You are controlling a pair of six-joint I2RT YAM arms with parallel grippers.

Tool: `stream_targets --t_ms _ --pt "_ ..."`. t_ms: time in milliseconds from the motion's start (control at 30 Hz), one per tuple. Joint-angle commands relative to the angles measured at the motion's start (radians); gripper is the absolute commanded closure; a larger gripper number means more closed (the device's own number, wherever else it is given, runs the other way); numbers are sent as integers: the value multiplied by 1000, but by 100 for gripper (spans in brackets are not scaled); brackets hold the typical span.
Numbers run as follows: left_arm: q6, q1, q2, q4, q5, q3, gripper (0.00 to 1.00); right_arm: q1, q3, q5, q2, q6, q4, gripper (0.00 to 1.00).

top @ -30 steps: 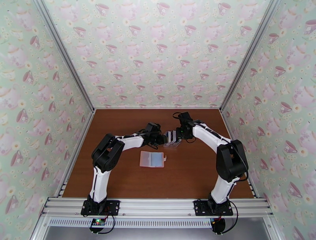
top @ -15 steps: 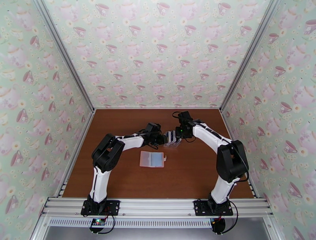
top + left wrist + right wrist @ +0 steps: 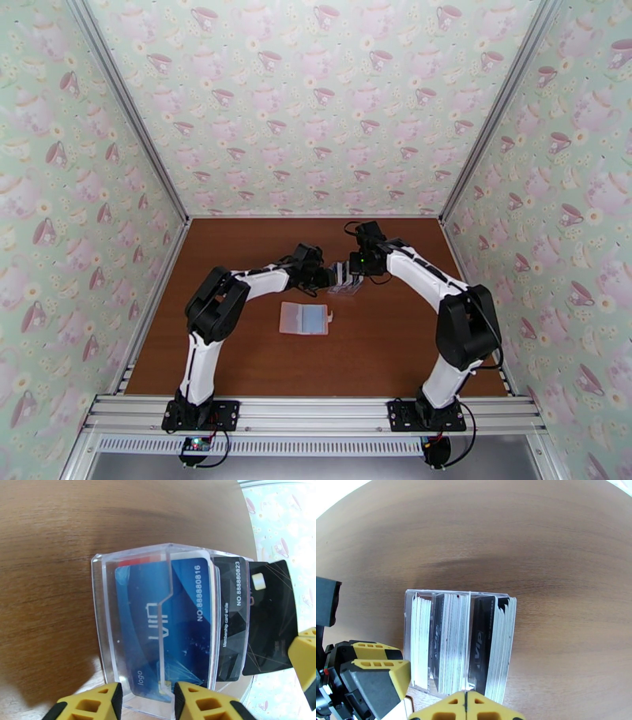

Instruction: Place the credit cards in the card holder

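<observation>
A clear plastic card rack (image 3: 130, 610) stands at mid-table, packed with upright credit cards (image 3: 452, 638), blue, black and white. My left gripper (image 3: 148, 701) is shut on the rack's near end wall, one yellow finger on each side. My right gripper (image 3: 465, 705) is shut on the top edge of a black card (image 3: 270, 618), which sticks out past the others at the rack's far end. From above, the left gripper (image 3: 326, 276) and the right gripper (image 3: 348, 266) are at opposite sides of the rack (image 3: 344, 284). The pink card holder (image 3: 304, 318) lies open and flat nearer the arms.
The brown wooden table (image 3: 395, 347) has patterned walls on three sides. An aluminium rail (image 3: 316, 414) runs along the near edge. Bare wood lies around the card holder and to both sides of the rack.
The right gripper's fingers have come together on the black card. Both arms have barely shifted, and the rack and card holder stay in place.
</observation>
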Motion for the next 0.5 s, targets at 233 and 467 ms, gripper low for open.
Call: stream_targets --t_ms 233,467 --pt "58 -11 -23 -88 -22 92 58 10 28 54 -81 34 -19 96" --pt "86 -10 -66 -125 -50 98 58 11 19 70 -114 43 -24 100"
